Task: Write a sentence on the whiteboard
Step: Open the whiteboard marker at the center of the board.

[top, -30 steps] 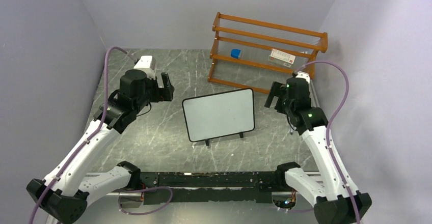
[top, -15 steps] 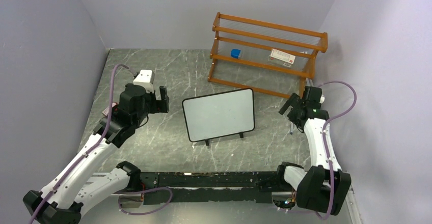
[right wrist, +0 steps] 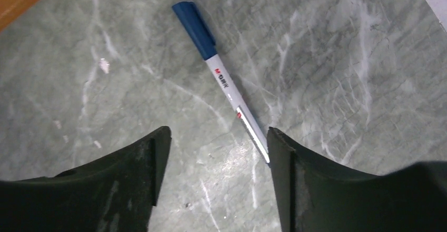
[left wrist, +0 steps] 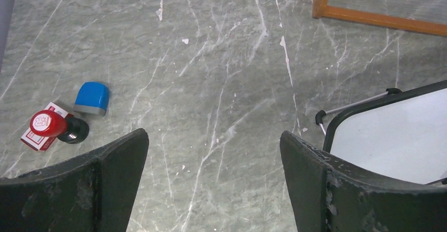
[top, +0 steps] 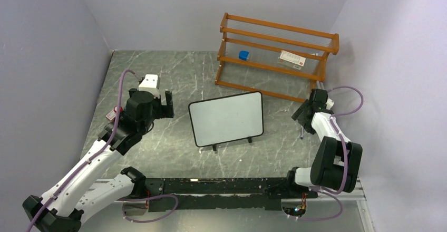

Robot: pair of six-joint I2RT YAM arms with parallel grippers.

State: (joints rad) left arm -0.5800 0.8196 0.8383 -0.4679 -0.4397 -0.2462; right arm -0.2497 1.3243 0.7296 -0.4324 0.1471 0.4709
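The whiteboard point(top: 226, 118) stands on its small black feet mid-table, its white face blank; the sentence is not in view. Its left edge shows at the right of the left wrist view point(left wrist: 390, 137). A white marker with a blue cap point(right wrist: 221, 79) lies flat on the table right of the board point(top: 301, 132). My right gripper point(right wrist: 219, 137) hangs low over it, open. The marker's rear end shows beside the right finger's tip in the right wrist view, and nothing sits between the jaws. My left gripper point(left wrist: 213, 137) hovers wide open over bare table left of the board point(top: 168, 97).
An orange wooden rack point(top: 274, 47) stands at the back right, with a blue item point(top: 243, 55) and a white-and-red box point(top: 291, 58) on its shelf. A blue block point(left wrist: 92, 97) and a red-topped stamp point(left wrist: 50, 124) lie left of my left gripper.
My right arm swung out to the right and dropped over the marker, with its jaws narrowing. My left arm drew back slightly toward the near side, still wide open.
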